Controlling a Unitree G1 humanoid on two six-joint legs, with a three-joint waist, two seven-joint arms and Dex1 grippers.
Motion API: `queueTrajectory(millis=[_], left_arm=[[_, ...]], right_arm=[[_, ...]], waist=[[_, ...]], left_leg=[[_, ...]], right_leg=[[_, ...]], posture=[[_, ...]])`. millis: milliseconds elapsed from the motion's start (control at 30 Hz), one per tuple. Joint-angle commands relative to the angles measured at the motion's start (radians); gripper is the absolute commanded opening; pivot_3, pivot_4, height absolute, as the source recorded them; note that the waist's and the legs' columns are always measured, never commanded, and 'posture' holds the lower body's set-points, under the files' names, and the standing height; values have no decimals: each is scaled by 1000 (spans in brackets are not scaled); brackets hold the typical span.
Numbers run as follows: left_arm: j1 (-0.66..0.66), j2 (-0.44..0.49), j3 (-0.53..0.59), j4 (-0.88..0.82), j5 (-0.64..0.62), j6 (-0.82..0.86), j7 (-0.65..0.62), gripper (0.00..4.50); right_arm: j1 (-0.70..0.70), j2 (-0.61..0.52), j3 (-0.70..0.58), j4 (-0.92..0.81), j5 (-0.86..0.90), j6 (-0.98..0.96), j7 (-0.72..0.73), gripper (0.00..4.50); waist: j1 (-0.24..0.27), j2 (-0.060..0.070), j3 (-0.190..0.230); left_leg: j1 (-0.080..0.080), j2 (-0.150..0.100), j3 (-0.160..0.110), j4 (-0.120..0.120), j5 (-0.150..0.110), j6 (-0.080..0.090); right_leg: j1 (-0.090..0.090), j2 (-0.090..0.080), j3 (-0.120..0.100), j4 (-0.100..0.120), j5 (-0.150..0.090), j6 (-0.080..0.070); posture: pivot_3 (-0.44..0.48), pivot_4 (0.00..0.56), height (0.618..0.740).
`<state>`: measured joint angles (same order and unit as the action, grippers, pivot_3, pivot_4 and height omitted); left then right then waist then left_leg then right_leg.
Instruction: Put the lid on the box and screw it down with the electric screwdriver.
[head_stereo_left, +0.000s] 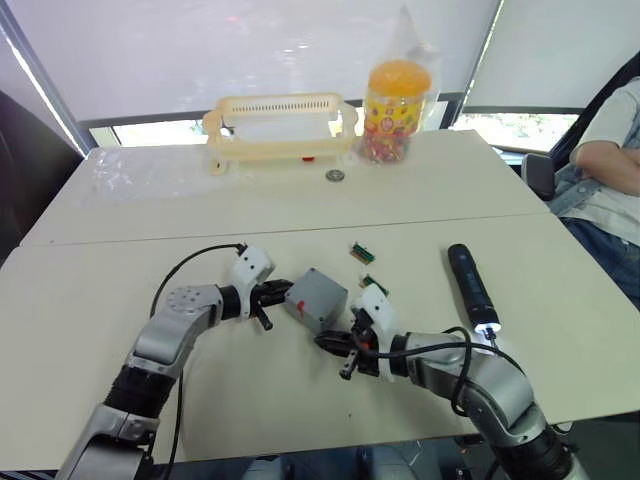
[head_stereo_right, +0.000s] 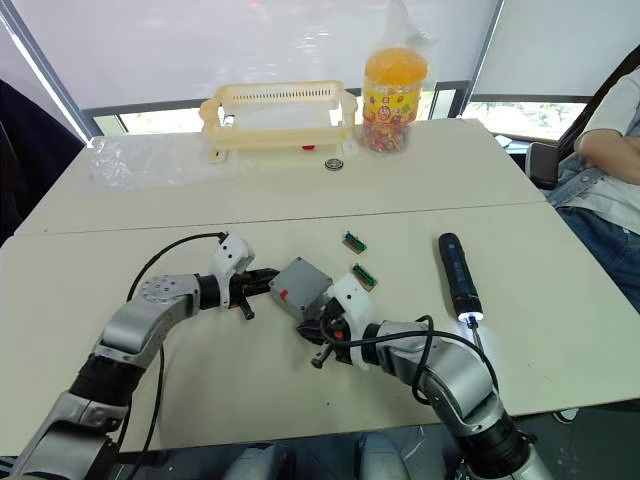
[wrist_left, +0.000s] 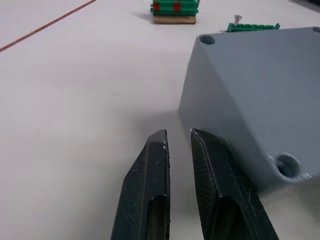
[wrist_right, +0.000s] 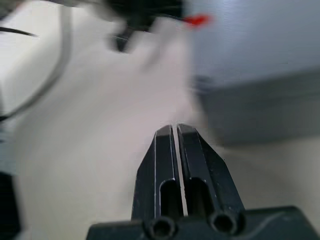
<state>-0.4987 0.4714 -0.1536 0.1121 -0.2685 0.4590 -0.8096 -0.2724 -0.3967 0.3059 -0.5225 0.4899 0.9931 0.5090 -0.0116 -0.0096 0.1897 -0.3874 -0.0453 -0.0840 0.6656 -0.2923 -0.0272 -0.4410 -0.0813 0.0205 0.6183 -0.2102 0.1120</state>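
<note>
The grey box (head_stereo_left: 318, 298) sits tilted at the middle of the near table, with a small red mark (head_stereo_right: 283, 294) on its left face. In the left wrist view its broad face (wrist_left: 260, 85) has corner screw holes. I cannot make out the lid as a separate piece. My left gripper (head_stereo_left: 286, 293) is at the box's left side, its fingers (wrist_left: 150, 170) a narrow gap apart with nothing between them. Just in front of the box, my right gripper (head_stereo_left: 330, 343) is shut and empty. The electric screwdriver (head_stereo_left: 472, 287) lies to the right, its tip light on.
Two small green terminal blocks (head_stereo_left: 361, 252) (head_stereo_left: 368, 283) lie just behind the box. A yellow basket (head_stereo_left: 280, 128), a candy jar (head_stereo_left: 398, 98) and a small round metal piece (head_stereo_left: 335, 175) stand on the far table. A person (head_stereo_left: 610, 170) sits at the right edge.
</note>
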Motion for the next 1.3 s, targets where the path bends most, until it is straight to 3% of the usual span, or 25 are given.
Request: queueTrajectory(millis=[33,200,333,500,800,1000,1300], left_arm=[[-19,21,51,28,5,-31,1,701],[44,97,159,-72,-76,77,-12,701],[150,148,204,-268,-178,224,-30,701],[275,147,228,-455,-251,335,27,701],[332,81,190,-540,-266,371,122,701],[321,49,146,-509,-248,347,148,701],[249,16,125,-396,-190,283,168,701]], right_arm=[[1,-39,-90,-73,41,19,10,68],[-55,-124,-319,-74,157,15,78,68],[-145,-148,-381,14,153,-31,94,68],[-226,-179,-244,227,-27,-212,141,68],[-361,-150,-86,552,-226,-441,231,68],[-382,-121,-71,595,-251,-475,291,68],[-323,-113,-22,520,-276,-420,345,68]], waist=[[1,0,0],[-6,0,0],[-6,0,0],[-2,0,0],[-4,0,0],[-1,0,0],[-1,0,0]], left_leg=[[0,0,0,0,0,0],[0,0,0,0,0,0],[1,4,0,0,0,0],[1,3,1,0,0,0],[2,3,2,0,0,0],[2,3,2,0,0,0],[2,1,1,0,0,-1]], right_leg=[[0,0,0,0,0,0],[0,0,0,1,0,0],[-1,1,1,2,0,0],[1,0,1,1,0,0],[1,0,1,2,0,0],[1,0,1,2,0,-1],[1,0,1,1,0,-1]], posture=[[0,150,740],[0,150,740],[0,150,740],[0,150,740],[0,150,740],[0,150,740],[0,150,740]])
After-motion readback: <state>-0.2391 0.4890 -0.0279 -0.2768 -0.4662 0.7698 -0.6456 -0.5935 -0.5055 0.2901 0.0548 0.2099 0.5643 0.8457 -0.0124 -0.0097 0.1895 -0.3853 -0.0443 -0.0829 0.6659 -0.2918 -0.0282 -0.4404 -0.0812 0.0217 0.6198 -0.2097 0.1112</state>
